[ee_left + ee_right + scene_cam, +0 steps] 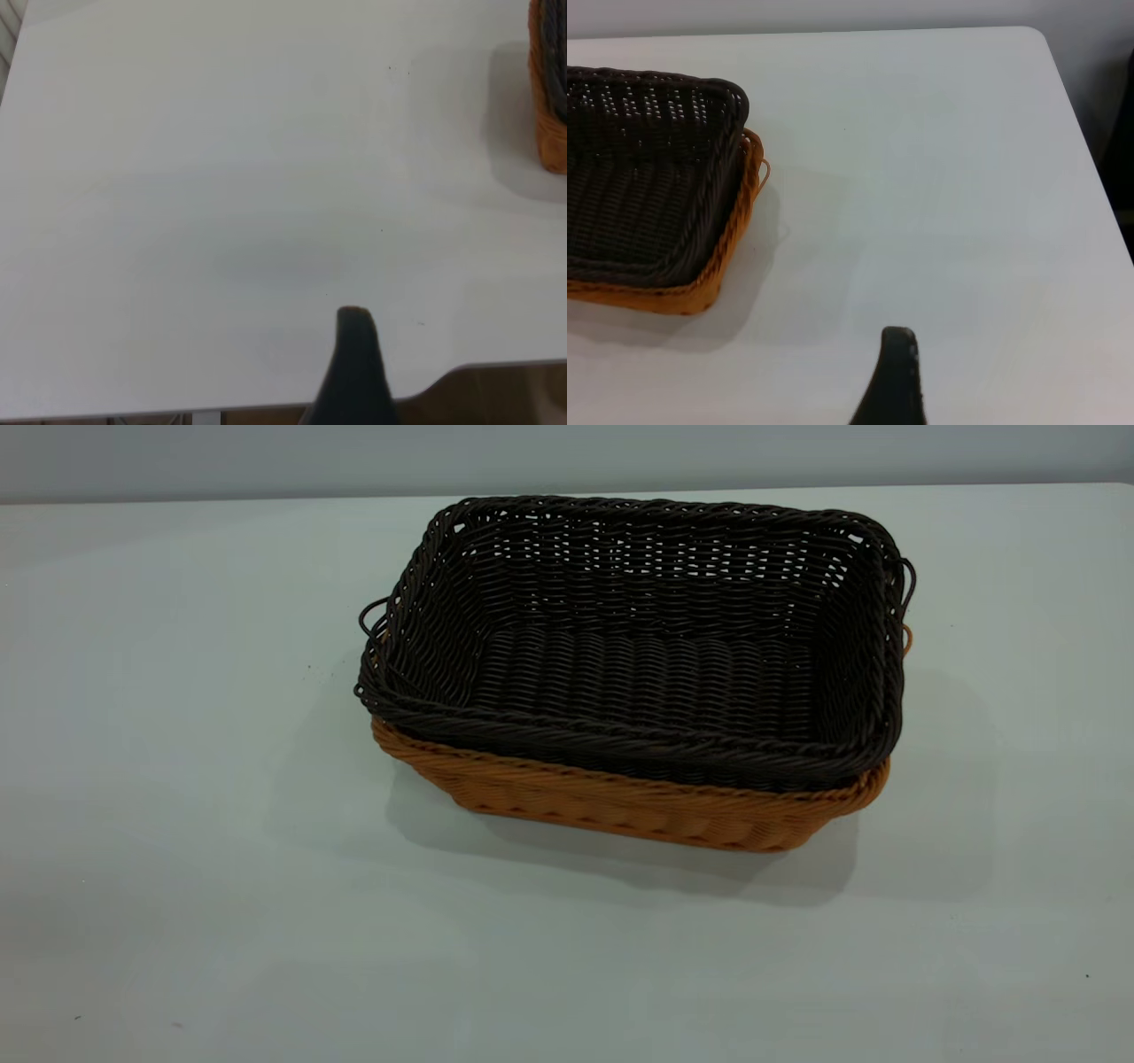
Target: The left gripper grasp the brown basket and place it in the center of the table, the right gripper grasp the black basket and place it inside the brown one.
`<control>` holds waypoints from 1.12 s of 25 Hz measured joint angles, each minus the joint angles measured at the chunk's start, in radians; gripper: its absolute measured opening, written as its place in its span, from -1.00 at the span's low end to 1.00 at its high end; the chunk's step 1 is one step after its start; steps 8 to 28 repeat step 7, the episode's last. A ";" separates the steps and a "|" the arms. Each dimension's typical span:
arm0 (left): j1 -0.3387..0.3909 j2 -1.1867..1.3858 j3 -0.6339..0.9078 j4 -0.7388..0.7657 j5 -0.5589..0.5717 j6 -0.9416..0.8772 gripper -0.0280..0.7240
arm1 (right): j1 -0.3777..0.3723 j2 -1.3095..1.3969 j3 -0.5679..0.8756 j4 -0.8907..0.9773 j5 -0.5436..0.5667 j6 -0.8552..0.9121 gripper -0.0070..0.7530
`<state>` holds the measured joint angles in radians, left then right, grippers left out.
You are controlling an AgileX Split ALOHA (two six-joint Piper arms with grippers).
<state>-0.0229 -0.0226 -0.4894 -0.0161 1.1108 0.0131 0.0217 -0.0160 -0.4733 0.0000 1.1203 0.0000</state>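
1. Black basket (638, 655) sits nested inside the brown basket (620, 806), its dark braided rim riding just above the tan rim on every side that shows; one corner looks a little raised, so it may not be fully seated.
2. Brown basket stands on the table (177, 824), roughly at its middle, with bare surface all around it.
3. Right gripper (893, 376) hangs over bare table beside the brown basket's short end, apart from it and touching nothing. Only one dark finger shows, so I cannot tell how wide the claw stands.
4. Left gripper (354, 363) hovers near the table's edge, well apart from the brown basket, whose corner shows at the far side of that wrist view (551, 106). Again a single finger shows; the claw's width cannot be told.
5. Step in hand, as I judge it: both placements look done, with neither arm holding a basket.
6. Next move likely calls only for keeping both arms away from the brown basket and parking them; at most, a light press to settle the black basket level.
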 joint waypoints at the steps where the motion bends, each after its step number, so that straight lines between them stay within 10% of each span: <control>1: 0.000 0.000 0.000 0.000 0.000 0.000 0.49 | 0.000 0.000 0.000 0.000 0.000 0.006 0.58; 28: 0.000 0.000 0.000 0.000 0.000 0.000 0.49 | 0.000 0.000 0.000 0.000 0.000 0.007 0.58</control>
